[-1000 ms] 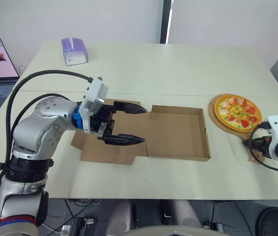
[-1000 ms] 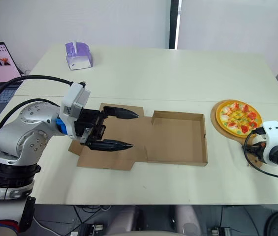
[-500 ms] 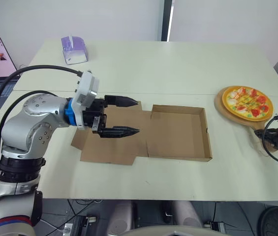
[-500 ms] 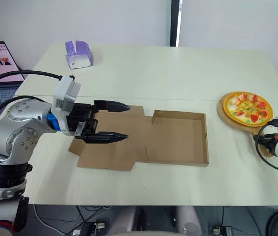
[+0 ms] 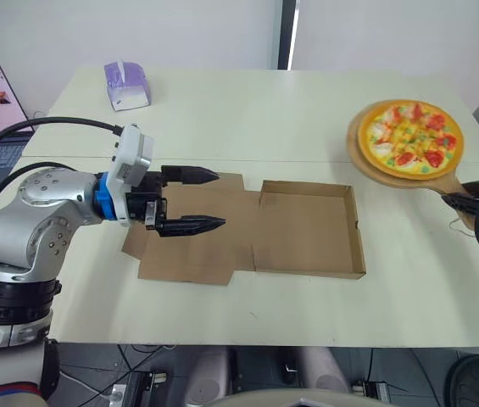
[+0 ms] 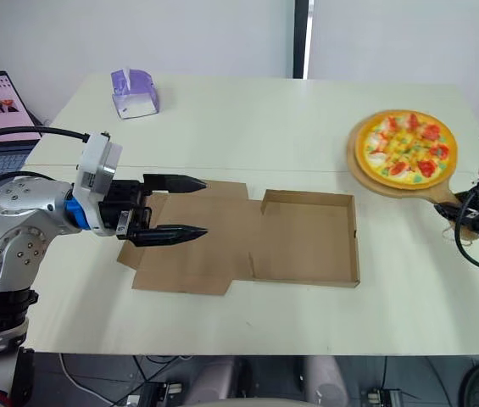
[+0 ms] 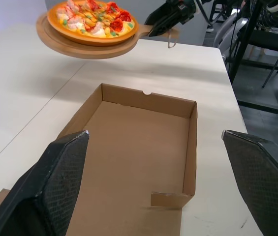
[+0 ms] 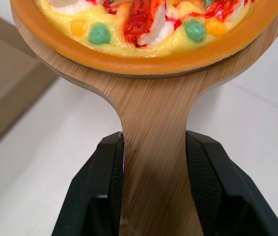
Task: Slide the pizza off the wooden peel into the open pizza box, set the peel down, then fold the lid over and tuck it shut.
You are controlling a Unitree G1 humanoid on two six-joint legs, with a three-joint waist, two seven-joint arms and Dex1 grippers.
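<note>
1. Since a second ago, we note the wooden peel (image 7: 89,50) raised off the table (image 5: 307,110), and the left gripper (image 5: 220,199) drawn back along the lid (image 5: 197,250).
2. Pizza (image 5: 410,134): round, orange rim, yellow top dotted with red, green and pale pieces. It lies flat on the peel, held in the air beyond the far right corner of the box.
3. Peel: pale straight-grained wood, a round blade narrowing to a flat handle.
4. Right gripper (image 8: 154,140): two smooth black fingers clamped on the handle's edges.
5. Pizza box (image 5: 307,229): brown cardboard tray with low upright walls, empty, on the table. Its lid lies flat to the left.
6. Left gripper: fingers (image 7: 55,187) black, tapered, finely textured, spread wide and holding nothing, above the lid.
7. Tissue box (image 5: 126,86): purple, at the far left corner.
</note>
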